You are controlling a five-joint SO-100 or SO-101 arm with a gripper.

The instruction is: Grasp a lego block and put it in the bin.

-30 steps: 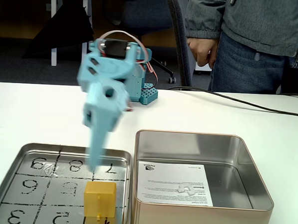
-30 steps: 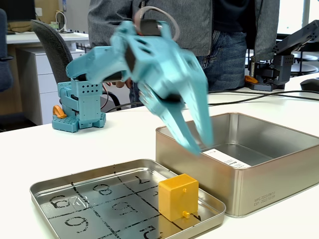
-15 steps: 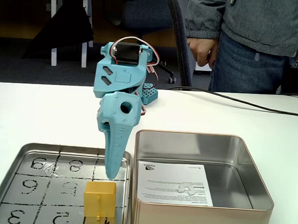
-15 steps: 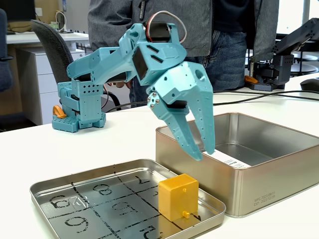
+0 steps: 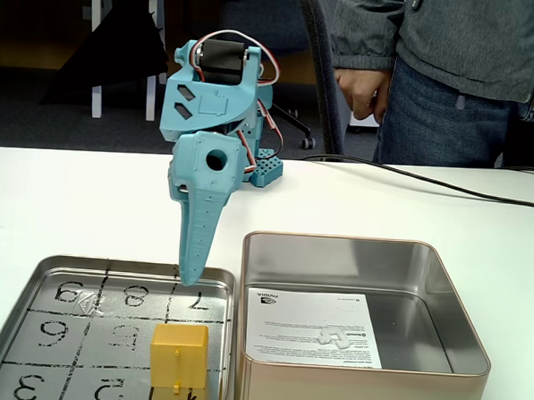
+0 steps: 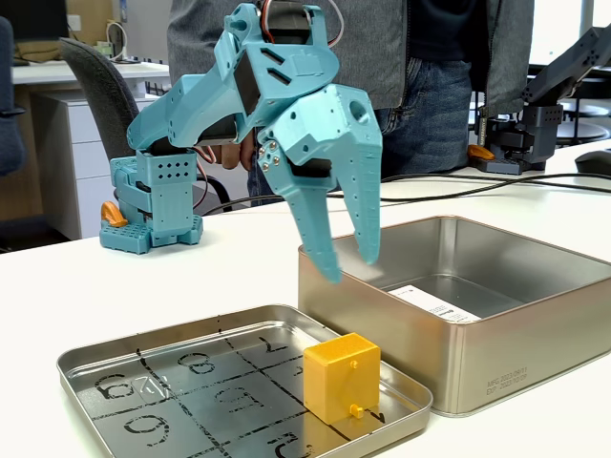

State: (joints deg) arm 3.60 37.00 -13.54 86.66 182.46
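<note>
At the bottom edge of both fixed views, nearest of all, the yellow lego block (image 5: 179,355) (image 6: 342,376) stands in the shallow tray (image 5: 11,292) (image 6: 86,361), its small stud facing the camera. The tray floor carries a black grid with hand-drawn numbers; 9, 8, 7, 6, 3 and 2 can be read, and the block sits on the square marked 1, in the tray's lower right corner. Just beside the tray, to the right of the frame, is the deeper bin (image 5: 362,379) (image 6: 496,358), with a white printed sheet (image 5: 310,326) (image 6: 434,303) on its floor. The sheet's text is too small to read, as is the small print on the bin's outer wall.

Above the tray hangs the blue gripper (image 5: 189,278) (image 6: 349,268), fingers spread apart and empty, pointing down, tips clear of the block.

Further back a black cable (image 5: 429,180) crosses the white table (image 5: 61,198), and a person in jeans (image 5: 451,102) stands behind it.
</note>
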